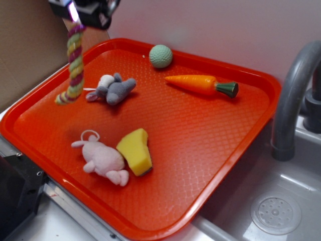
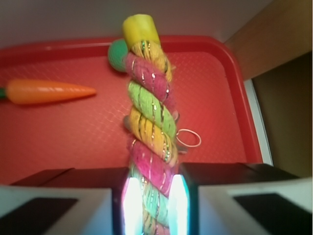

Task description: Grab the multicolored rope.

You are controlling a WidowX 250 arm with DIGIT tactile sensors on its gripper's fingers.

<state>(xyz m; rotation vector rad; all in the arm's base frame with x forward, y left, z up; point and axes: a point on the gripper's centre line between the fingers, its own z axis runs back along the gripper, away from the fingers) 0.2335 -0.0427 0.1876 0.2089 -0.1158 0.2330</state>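
Observation:
The multicolored rope (image 1: 75, 65), a thick twisted cord of yellow, pink and green strands, hangs from my gripper (image 1: 76, 19) at the top left, its lower end curling over the left part of the red tray (image 1: 210, 145). In the wrist view the rope (image 2: 149, 112) runs straight up from between my fingers, and the gripper (image 2: 154, 200) is shut on it, both pads pressed against its sides.
On the tray lie a grey plush mouse (image 1: 113, 89), a pink plush mouse (image 1: 103, 159), a yellow sponge wedge (image 1: 135, 150), a toy carrot (image 1: 200, 84) and a green ball (image 1: 160, 55). A grey faucet (image 1: 293, 95) and sink (image 1: 276, 211) sit to the right.

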